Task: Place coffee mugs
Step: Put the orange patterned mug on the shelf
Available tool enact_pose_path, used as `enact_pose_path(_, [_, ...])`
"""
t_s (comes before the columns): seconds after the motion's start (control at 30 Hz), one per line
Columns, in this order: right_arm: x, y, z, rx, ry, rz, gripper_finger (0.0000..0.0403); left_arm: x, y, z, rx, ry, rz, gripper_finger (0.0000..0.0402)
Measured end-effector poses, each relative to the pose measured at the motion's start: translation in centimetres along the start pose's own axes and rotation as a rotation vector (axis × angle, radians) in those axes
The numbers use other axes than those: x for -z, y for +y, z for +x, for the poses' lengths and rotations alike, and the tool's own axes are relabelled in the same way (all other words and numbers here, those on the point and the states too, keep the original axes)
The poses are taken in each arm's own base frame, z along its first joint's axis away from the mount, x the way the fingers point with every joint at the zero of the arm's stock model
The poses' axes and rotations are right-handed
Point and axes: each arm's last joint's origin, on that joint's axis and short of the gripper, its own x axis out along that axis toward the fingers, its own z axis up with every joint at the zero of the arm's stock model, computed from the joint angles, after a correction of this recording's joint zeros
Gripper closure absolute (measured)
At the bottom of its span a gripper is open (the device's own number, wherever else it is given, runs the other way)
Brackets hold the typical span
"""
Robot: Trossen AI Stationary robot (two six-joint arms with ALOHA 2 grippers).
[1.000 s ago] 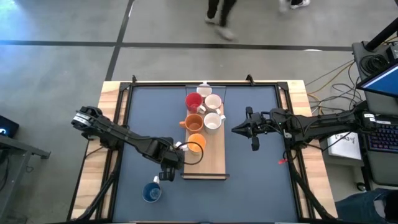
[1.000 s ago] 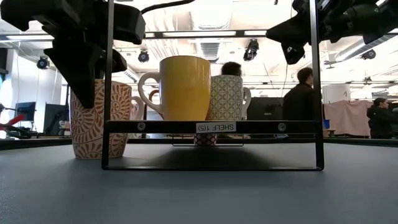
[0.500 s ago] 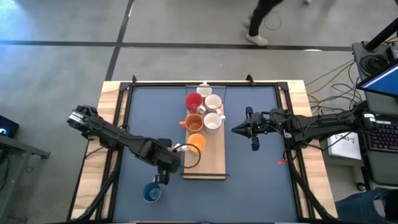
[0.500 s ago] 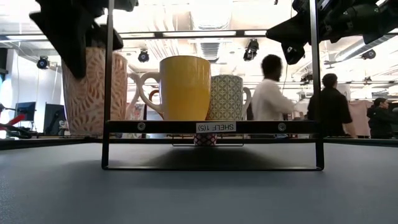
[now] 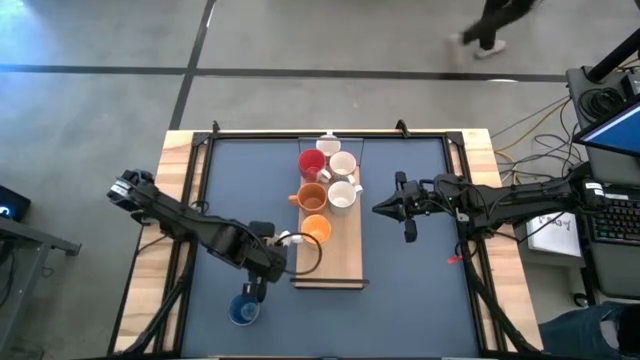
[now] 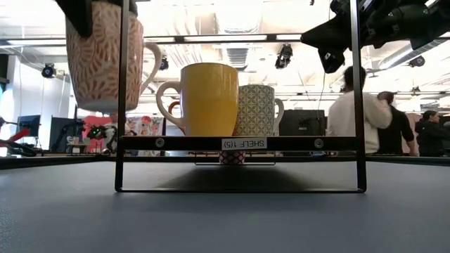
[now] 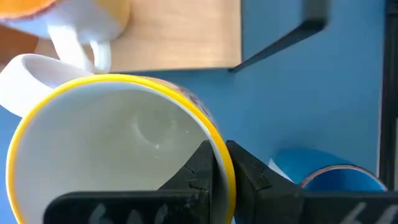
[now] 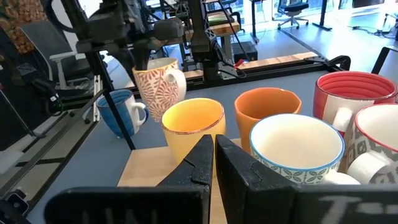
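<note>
A white mug with an orange leaf pattern and a yellow rim (image 6: 105, 56) hangs in the air left of the shelf's near end, with my left gripper (image 7: 221, 169) shut on it. A blue mug (image 5: 243, 310) stands on the table near the front edge, below and beside it. On the wooden shelf (image 5: 340, 262) stand several mugs: a yellow one (image 5: 316, 228) nearest, then an orange (image 5: 312, 195), a red (image 5: 311, 162) and white ones (image 5: 342, 180). My right gripper (image 5: 378, 209) hovers shut and level right of the shelf. My left gripper pinches the patterned mug's rim wall (image 7: 214, 149), one finger inside (image 7: 198, 171) and one outside, roughly opposite the white handle (image 7: 28, 68). The fingers come from above, pointing steeply down. The mug hangs nearly upright, mouth up, lifted clear of the table.
The shelf's black frame (image 6: 123, 105) stands upright close to the lifted mug. The near half of the shelf board in front of the yellow mug is bare wood. People walk in the room beyond the table's far edge.
My left gripper has risen, staying shut on the patterned mug. The mug, which stood on the table, is now lifted clear to above shelf height and has drifted slightly toward the near left. My right arm kept still.
</note>
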Motion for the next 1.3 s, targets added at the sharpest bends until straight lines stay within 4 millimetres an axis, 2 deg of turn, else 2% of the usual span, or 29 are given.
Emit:
enact_pose_path(0.27, [0.0, 0.0, 0.0, 0.0, 0.0, -0.001, 0.0394, -0.9, -0.9, -2.3, 0.031, -0.083, 0.047, 0.0395])
enact_pose_path(0.4, [0.0, 0.0, 0.0, 0.0, 0.0, -0.001, 0.0394, -1.4, -1.3, -2.8, 0.041, -0.145, 0.087, 0.0395])
enact_pose_path(0.77, [0.0, 0.0, 0.0, 0.0, 0.0, 0.006, 0.0394, -1.9, -1.6, -2.7, 0.058, -0.185, 0.08, 0.0394])
enact_pose_path(1.07, [0.0, 0.0, 0.0, 0.0, 0.0, 0.001, 0.0394, -2.3, -2.0, -1.3, 0.043, -0.152, 0.089, 0.0394])
enact_pose_path(1.3, [0.0, 0.0, 0.0, 0.0, 0.0, -0.001, 0.0394, -2.1, -2.0, -1.6, 0.044, -0.149, 0.09, 0.0394])
